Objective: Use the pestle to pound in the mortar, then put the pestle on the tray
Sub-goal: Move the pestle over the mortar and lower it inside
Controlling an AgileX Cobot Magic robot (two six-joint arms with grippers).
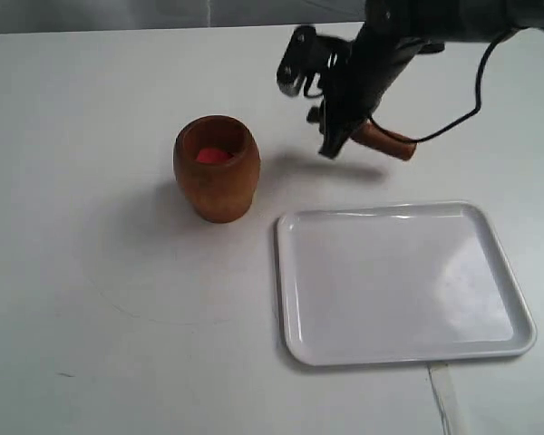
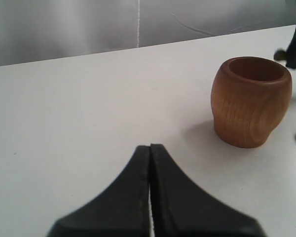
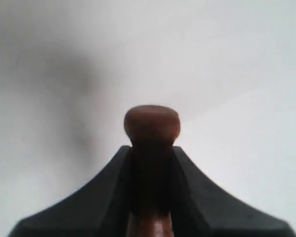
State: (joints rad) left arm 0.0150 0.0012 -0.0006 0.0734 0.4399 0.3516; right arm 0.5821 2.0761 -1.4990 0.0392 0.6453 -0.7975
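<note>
The reddish-brown wooden mortar [image 1: 216, 168] stands upright on the white table, its red-pink inside showing; it also appears in the left wrist view [image 2: 250, 101]. My right gripper [image 1: 334, 145] hovers right of the mortar, behind the tray, shut on the dark-brown pestle [image 1: 385, 140], whose thick end sticks out to the right. In the right wrist view the pestle's small knob [image 3: 151, 122] pokes out between the black fingers [image 3: 111, 187]. The glossy white tray [image 1: 399, 281] lies at front right. My left gripper [image 2: 150, 148] is shut and holds nothing, some way from the mortar.
A black cable [image 1: 476, 91] loops from the right arm over the back right of the table. A pale strip [image 1: 446, 399] lies on the table just in front of the tray. The table's far edge meets a grey backdrop.
</note>
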